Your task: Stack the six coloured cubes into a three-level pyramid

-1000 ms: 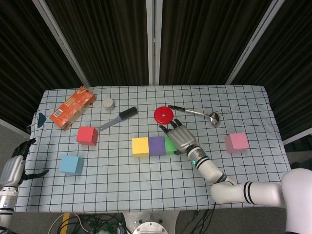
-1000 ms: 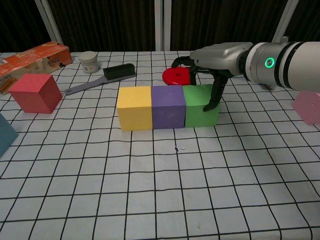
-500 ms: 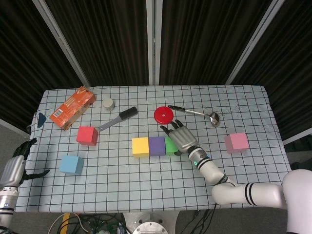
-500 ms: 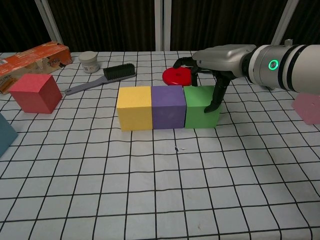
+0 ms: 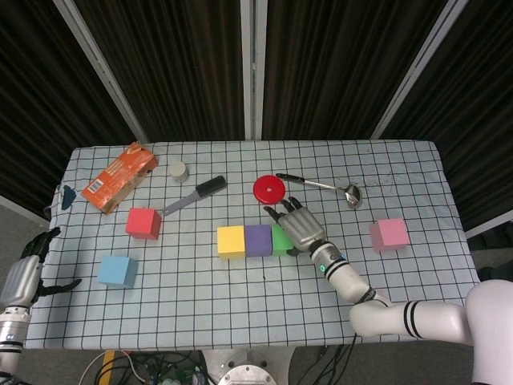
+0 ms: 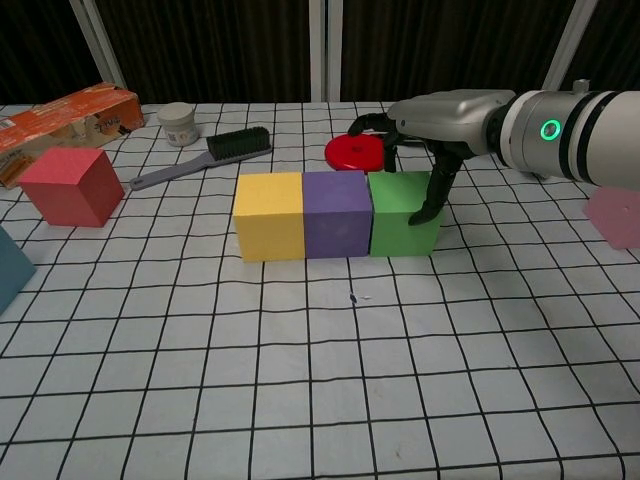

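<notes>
A yellow cube (image 5: 231,241) (image 6: 268,215), a purple cube (image 5: 257,240) (image 6: 337,213) and a green cube (image 5: 278,237) (image 6: 400,225) stand side by side in a row mid-table. My right hand (image 5: 300,227) (image 6: 430,115) lies over the green cube and grips it, thumb on its front side and fingers behind it. A red cube (image 5: 143,223) (image 6: 70,187) and a blue cube (image 5: 117,271) (image 6: 8,270) sit at the left. A pink cube (image 5: 389,234) (image 6: 615,215) sits at the right. My left hand (image 5: 24,277) hangs open off the table's left edge.
Behind the row lie a red disc (image 5: 269,189) (image 6: 355,152), a metal ladle (image 5: 321,187) and a brush (image 5: 196,195) (image 6: 205,155). An orange box (image 5: 119,177) (image 6: 65,115) and a small jar (image 5: 178,169) (image 6: 181,124) stand at the back left.
My right hand has shifted slightly to the right with the green cube. The other cubes and my left hand stay where they were.
</notes>
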You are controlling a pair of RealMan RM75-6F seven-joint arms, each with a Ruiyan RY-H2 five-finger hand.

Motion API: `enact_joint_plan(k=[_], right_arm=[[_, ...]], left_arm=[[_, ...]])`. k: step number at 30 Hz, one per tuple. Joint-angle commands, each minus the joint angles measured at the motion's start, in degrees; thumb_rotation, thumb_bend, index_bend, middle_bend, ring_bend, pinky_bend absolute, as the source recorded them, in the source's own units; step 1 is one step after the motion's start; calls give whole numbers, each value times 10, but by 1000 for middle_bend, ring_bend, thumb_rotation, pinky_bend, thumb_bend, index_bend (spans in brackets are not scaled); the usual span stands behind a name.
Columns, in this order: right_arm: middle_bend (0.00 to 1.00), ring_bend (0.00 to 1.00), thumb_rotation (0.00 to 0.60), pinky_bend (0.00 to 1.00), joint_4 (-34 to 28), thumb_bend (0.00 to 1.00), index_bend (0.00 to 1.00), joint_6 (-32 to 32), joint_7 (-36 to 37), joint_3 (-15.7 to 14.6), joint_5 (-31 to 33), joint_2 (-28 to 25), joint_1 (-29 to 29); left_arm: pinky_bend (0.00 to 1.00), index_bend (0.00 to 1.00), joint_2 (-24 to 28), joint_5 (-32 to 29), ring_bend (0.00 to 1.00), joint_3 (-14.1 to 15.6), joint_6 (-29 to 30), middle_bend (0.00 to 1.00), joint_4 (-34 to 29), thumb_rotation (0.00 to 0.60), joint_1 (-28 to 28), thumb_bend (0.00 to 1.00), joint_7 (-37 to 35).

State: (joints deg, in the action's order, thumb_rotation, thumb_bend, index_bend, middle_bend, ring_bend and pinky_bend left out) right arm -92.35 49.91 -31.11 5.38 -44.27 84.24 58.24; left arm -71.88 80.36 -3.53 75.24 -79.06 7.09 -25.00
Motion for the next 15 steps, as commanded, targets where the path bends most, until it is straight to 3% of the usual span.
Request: enact_joint_plan(k=[1, 15], right_arm=[[451, 50, 600, 0, -2, 120, 0, 1, 2, 1, -3, -1, -2], [454, 50, 600, 0, -4, 120, 0, 1, 16, 4, -16, -8, -10]], left_arm=[[62, 41, 0, 1, 0, 0, 0, 83, -1, 600, 0, 2, 1], [62, 41, 1, 1, 0, 0, -3, 84, -5, 600, 3, 2, 7]])
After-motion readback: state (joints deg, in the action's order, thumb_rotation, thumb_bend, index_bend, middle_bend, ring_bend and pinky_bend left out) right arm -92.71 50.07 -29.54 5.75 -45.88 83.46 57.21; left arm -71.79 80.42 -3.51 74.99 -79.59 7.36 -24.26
